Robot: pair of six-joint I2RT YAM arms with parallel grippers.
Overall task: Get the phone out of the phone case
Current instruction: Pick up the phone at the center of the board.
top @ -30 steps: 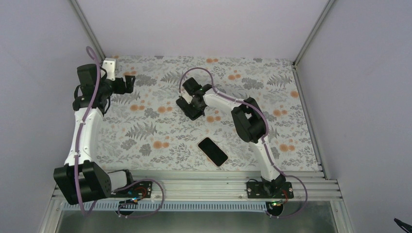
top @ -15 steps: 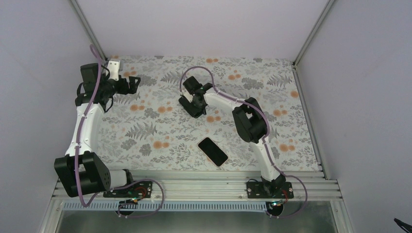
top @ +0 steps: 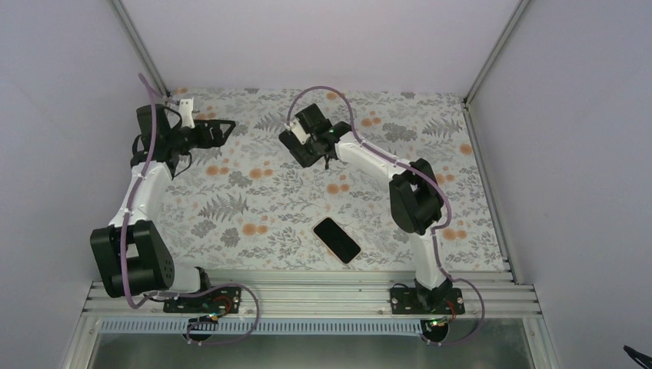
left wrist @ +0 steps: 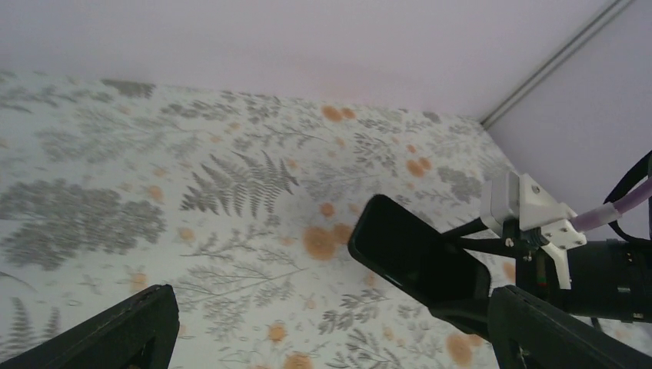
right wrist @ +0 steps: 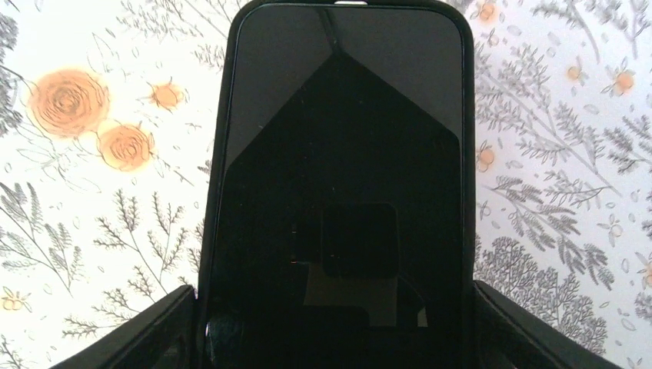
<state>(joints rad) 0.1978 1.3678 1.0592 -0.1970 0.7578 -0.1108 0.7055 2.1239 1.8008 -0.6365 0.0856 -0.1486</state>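
While the right gripper [right wrist: 334,327] hangs above the floral table [top: 254,200], its jaws clamp the long edges of the black phone case [right wrist: 338,154], glossy face toward its wrist camera. Phone [top: 336,240]: flat on the table, well apart, back toward that arm's base. Left gripper [top: 219,132]: jaws spread wide, empty, well apart from the case.

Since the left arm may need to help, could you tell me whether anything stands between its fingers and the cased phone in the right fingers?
Nothing visible does. Only floral mat lies between the open left fingers and the cased phone gripped by the right fingers; a second phone lies off to the side.
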